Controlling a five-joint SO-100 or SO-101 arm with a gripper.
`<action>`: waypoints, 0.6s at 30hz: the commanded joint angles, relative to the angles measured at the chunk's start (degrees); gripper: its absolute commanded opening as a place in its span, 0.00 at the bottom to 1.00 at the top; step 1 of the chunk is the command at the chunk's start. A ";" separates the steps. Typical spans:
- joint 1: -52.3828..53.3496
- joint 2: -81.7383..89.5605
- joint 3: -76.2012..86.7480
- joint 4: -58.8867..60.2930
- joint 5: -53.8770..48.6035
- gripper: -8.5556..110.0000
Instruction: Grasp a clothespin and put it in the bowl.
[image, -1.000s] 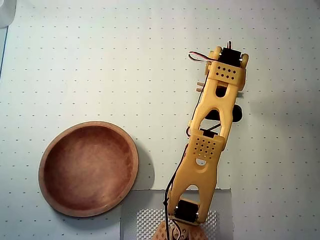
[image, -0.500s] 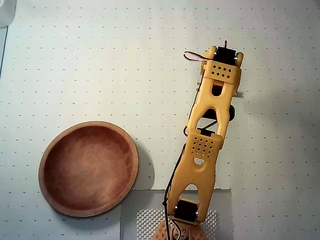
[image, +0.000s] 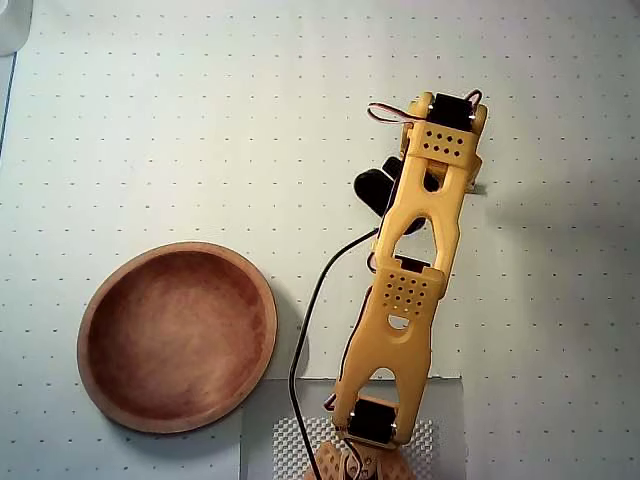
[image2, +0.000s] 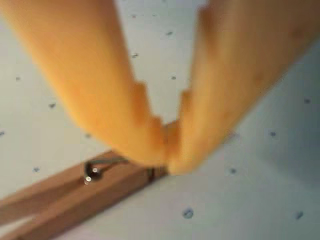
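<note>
In the wrist view my gripper (image2: 166, 156) has its two orange fingers closed together just above the clothespin (image2: 75, 192). The clothespin is light-tan wood with a metal coil, and it runs down to the lower left on the white dotted table. In the overhead view the orange arm (image: 420, 250) reaches away from its base, and its wrist hides the gripper and the clothespin. The bowl (image: 178, 335) is reddish-brown, round and empty, and it sits to the left of the arm, well apart from it.
The arm's base (image: 365, 450) stands on a grey mat at the bottom edge of the overhead view. A black cable (image: 305, 330) runs from the base up along the arm, between the arm and the bowl. The white dotted table (image: 200, 120) stretches all around.
</note>
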 joint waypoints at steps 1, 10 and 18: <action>-0.62 2.29 -2.11 1.58 4.75 0.05; -1.49 2.11 -2.02 1.67 19.86 0.05; -4.75 2.02 -1.41 1.58 26.10 0.05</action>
